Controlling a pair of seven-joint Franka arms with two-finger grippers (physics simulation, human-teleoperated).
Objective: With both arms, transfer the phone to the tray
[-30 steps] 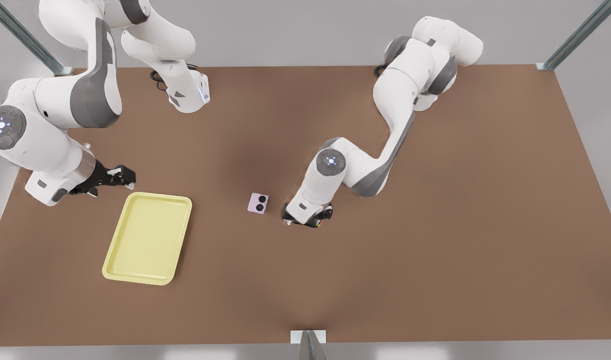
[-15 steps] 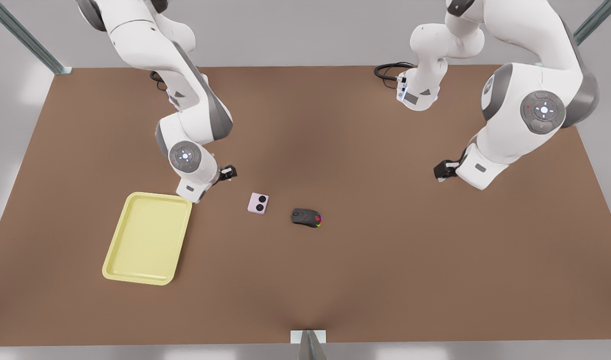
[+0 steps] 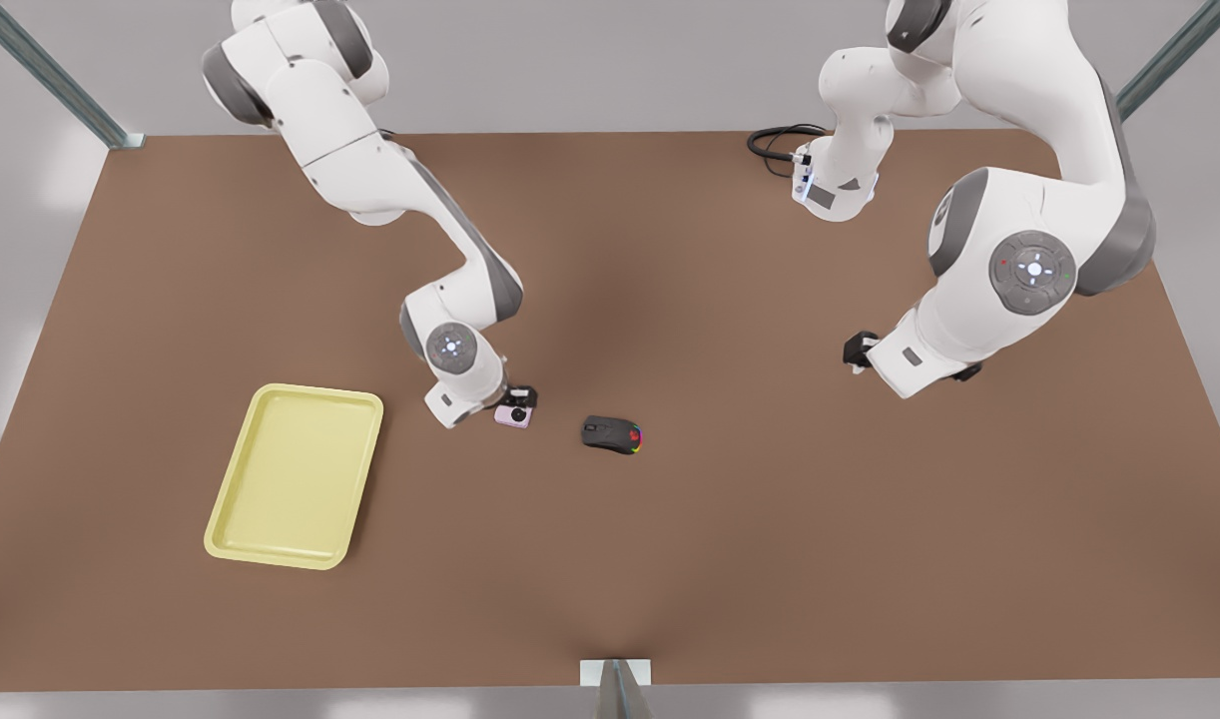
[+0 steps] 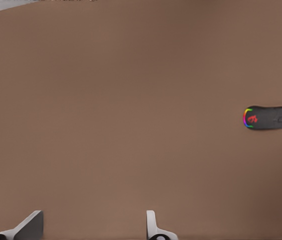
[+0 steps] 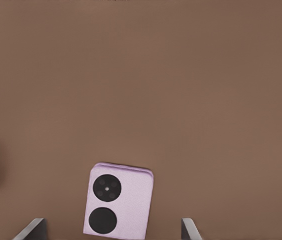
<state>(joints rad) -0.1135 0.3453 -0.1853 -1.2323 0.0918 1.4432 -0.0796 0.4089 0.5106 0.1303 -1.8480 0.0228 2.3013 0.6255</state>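
Pink phone [image 5: 119, 205] sits between right tool's [image 5: 112, 229] spread fingers [image 5: 188, 230], seemingly untouched; left tool [image 4: 93, 227] gapes.

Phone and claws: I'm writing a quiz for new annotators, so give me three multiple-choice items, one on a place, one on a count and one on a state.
1. Where does the phone lie?
A. On the table, between the tray and the mouse
B. Inside the tray
C. On top of the mouse

2. How many black circles does the phone's face show?
A. One
B. Two
C. Four

3. What is the state of the right claw?
A. Open, a finger on either side of the phone
B. Shut on the phone
C. Shut on the mouse

Key: 1 A, the front view shows it flat on the brown top between the two. 2 B, the right wrist view shows two. 3 A, both fingers stand clear of the phone's edges. The left claw waits open at the front view's right.
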